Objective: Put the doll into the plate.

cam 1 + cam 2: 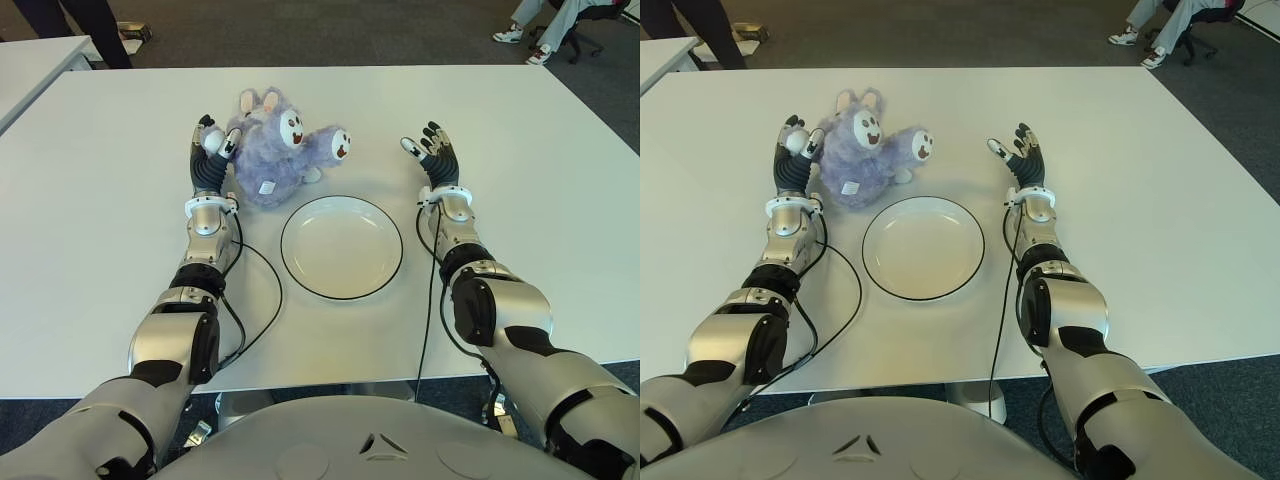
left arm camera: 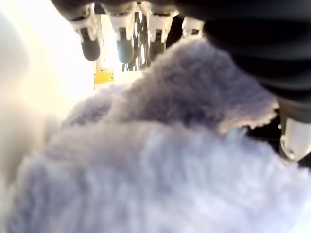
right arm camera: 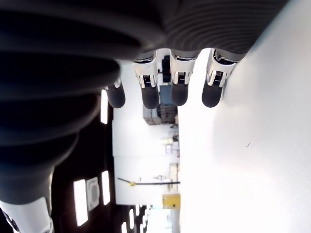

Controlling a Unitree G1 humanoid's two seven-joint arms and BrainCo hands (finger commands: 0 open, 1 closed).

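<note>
Closest to cam: robot torso shell, then both silver forearms reaching fwd over white table point(image 1: 560, 180).

White plate point(image 1: 341, 247) w/ dark rim sits centred between the arms, nothing in it.

Purple plush doll point(image 1: 275, 150) lies on table just behind plate, toward its left rear edge, not in plate. White face w/ dark eyes tilted up, one white-tipped limb sticking out to the right, small white tag on its lower body.

Left hand point(image 1: 212, 150) pressed against doll's left side, palm toward fur. Left wrist view filled w/ purple fur right against the palm; fingertips point(image 2: 125, 46) extended straight over the plush, thumb tip on the far side of a fur lobe. Fingers not closed round it — touching, no real grasp seen.

Right hand point(image 1: 432, 150) right of plate's rear edge, well apart from doll. Fingers spread & extended, holding nothing; right wrist view shows four straight fingertips point(image 3: 179, 92) over bare table.

Bkgd: dark carpet, person's legs point(image 1: 85, 25) at far left, another seated person's feet point(image 1: 525, 40) w/ office chair at far right.
</note>
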